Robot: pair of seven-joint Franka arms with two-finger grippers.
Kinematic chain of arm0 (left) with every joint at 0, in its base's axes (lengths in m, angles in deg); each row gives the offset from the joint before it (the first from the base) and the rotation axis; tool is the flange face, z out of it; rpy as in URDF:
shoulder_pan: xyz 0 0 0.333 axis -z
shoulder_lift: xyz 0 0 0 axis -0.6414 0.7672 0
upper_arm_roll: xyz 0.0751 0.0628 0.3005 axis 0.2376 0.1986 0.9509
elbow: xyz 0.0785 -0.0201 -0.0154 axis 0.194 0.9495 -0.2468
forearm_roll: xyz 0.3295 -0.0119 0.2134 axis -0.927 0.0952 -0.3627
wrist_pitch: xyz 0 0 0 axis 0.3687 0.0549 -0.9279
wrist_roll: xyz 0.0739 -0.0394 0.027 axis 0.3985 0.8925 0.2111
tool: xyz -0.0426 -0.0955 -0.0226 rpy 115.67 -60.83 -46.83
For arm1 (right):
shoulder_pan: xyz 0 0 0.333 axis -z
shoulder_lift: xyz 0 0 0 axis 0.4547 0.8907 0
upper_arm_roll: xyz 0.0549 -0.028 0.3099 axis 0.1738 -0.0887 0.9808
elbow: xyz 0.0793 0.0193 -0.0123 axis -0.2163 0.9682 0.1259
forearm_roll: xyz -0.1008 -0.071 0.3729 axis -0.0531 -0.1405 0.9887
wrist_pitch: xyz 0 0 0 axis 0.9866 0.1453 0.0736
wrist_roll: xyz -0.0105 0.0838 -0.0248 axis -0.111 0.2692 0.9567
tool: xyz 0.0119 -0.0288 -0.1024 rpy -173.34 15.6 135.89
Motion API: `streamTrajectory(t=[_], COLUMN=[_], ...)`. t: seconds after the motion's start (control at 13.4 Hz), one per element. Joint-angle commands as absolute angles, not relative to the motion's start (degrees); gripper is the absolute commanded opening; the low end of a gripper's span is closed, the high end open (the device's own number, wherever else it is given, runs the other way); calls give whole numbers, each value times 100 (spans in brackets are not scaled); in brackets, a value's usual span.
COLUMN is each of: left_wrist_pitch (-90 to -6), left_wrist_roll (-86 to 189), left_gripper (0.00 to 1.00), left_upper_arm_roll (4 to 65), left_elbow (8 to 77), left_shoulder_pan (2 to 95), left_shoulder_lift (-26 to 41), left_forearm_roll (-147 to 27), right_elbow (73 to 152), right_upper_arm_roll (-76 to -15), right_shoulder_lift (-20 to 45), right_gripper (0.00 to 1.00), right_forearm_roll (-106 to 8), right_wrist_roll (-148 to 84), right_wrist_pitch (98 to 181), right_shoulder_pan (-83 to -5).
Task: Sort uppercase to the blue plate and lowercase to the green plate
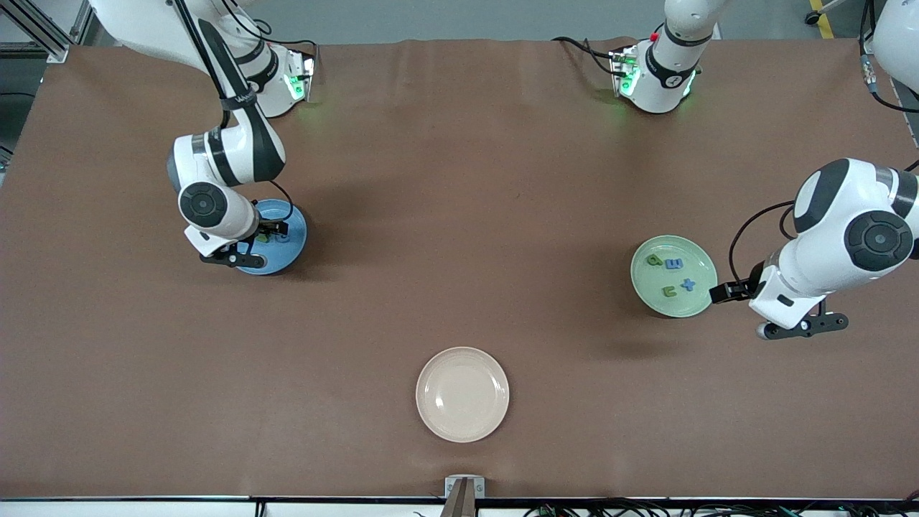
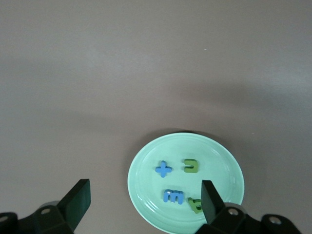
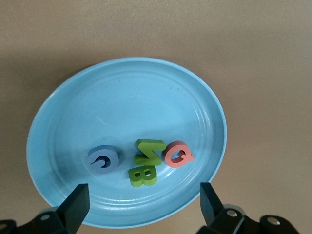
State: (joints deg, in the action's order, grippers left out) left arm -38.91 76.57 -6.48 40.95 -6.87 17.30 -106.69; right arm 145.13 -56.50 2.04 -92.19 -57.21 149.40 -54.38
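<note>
The blue plate (image 3: 117,97) holds the uppercase letters: a blue G (image 3: 103,159), a green N (image 3: 148,151) leaning on a green B (image 3: 143,175), and a red-pink Q (image 3: 178,154). My right gripper (image 3: 144,192) hangs open just over that plate's rim (image 1: 291,248), holding nothing. The green plate (image 1: 696,305) carries the lowercase letters: a green p (image 1: 654,260), a blue m (image 1: 673,264), a blue x (image 1: 688,284) and a green u (image 1: 669,291). My left gripper (image 1: 726,291) is open and empty beside the green plate (image 2: 146,161).
A cream plate (image 1: 462,393) with nothing on it sits near the front camera, midway along the table. The right arm's wrist covers part of the blue plate in the front view. Brown tabletop (image 1: 459,215) lies between the plates.
</note>
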Motion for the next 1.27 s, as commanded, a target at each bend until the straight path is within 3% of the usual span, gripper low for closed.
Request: streamTrajectory(t=[0.0, 0.15, 0.37, 0.52, 0.82, 0.9, 1.2], left_wrist_pitch=[-3830, -3875, -3875, -3866, -3848, -3822, -3603], left_wrist_roll=[7443, 7162, 6978, 6408, 4898, 4685, 4630], left_gripper=[100, 100, 100, 100, 100, 100, 100], left_upper_arm_roll=[-377, 113, 1492, 2790, 5323, 5581, 5592], left_elbow=[3908, 3760, 3391, 2979, 2985, 3055, 3730], left_shoulder_pan=[-651, -250, 1146, 2165, 3960, 4085, 4104], left_shoulder_lift=[1895, 1897, 1817, 1721, 1143, 940, -227], left_forearm_roll=[-10661, -10592, -10365, -9532, -7600, -7211, -7032], right_elbow=[14574, 14574, 14574, 14574, 14574, 14574, 14486], right_upper_arm_roll=[-5583, -5574, -5583, -5583, -5583, -5583, -5583], right_shoulder_lift=[175, 175, 175, 184, 193, 184, 123], right_gripper=[100, 100, 100, 100, 100, 100, 100], right_forearm_roll=[-9339, -9339, -9339, -9339, -9339, -9339, -9339], right_wrist_roll=[-5707, -5707, -5707, -5707, -5707, -5707, -5637], right_wrist_pitch=[15025, 15016, 15016, 15025, 15025, 15025, 14850], right_shoulder_pan=[-5332, -5341, -5332, -5332, -5332, -5332, -5324])
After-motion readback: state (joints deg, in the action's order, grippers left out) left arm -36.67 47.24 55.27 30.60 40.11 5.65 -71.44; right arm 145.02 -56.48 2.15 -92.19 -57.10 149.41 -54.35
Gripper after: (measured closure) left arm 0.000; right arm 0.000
